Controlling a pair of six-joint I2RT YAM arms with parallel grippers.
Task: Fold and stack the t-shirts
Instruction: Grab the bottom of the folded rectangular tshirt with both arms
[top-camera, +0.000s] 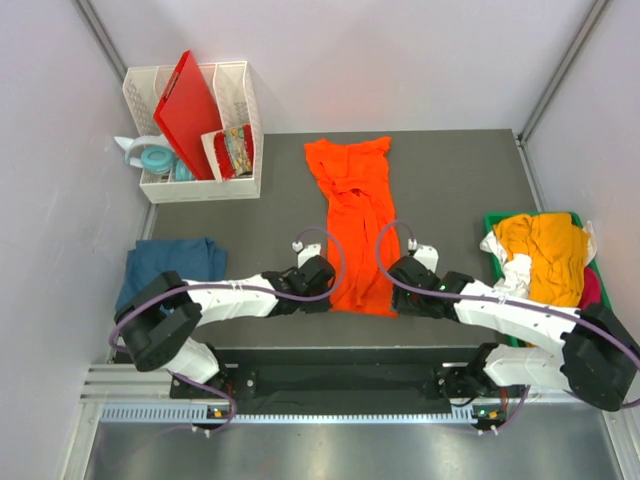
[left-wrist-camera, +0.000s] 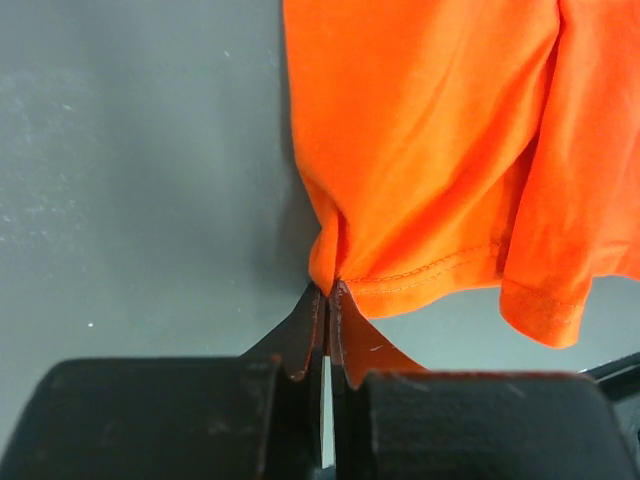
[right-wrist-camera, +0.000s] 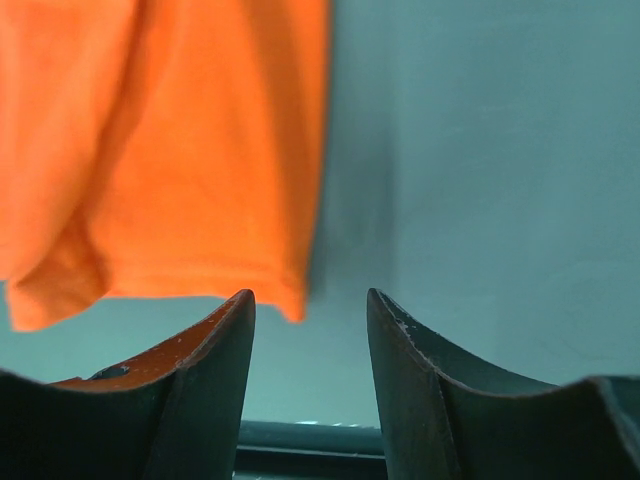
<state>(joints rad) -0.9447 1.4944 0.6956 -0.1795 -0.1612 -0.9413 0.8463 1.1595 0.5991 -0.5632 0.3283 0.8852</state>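
Folding of the orange t-shirt (top-camera: 355, 215), laid lengthwise on the counter (top-camera: 460, 180), starts at the hem. The left hand (left-wrist-camera: 329, 292) is pinched tight on the near-left hem corner; the right hand (right-wrist-camera: 310, 300), half-apart and empty, sits just short of the near-right corner. Next, by judgement, the right hand must close on that corner before both lift.

One orange t-shirt (top-camera: 352, 215); one dark teal-blue t-shirt (top-camera: 172, 265); one mustard-yellow t-shirt (top-camera: 545, 255); one white cloth (top-camera: 497, 250) and one pink cloth (top-camera: 593, 288), both mostly hidden, so whether each is a single shirt cannot be told; one green tray (top-camera: 497, 217); one white rack (top-camera: 200, 185); one red board (top-camera: 188, 110); one printed packet (top-camera: 237, 148); one surface (top-camera: 450, 180); two end effectors, the left end effector (left-wrist-camera: 330, 292) and the right end effector (right-wrist-camera: 310, 298).
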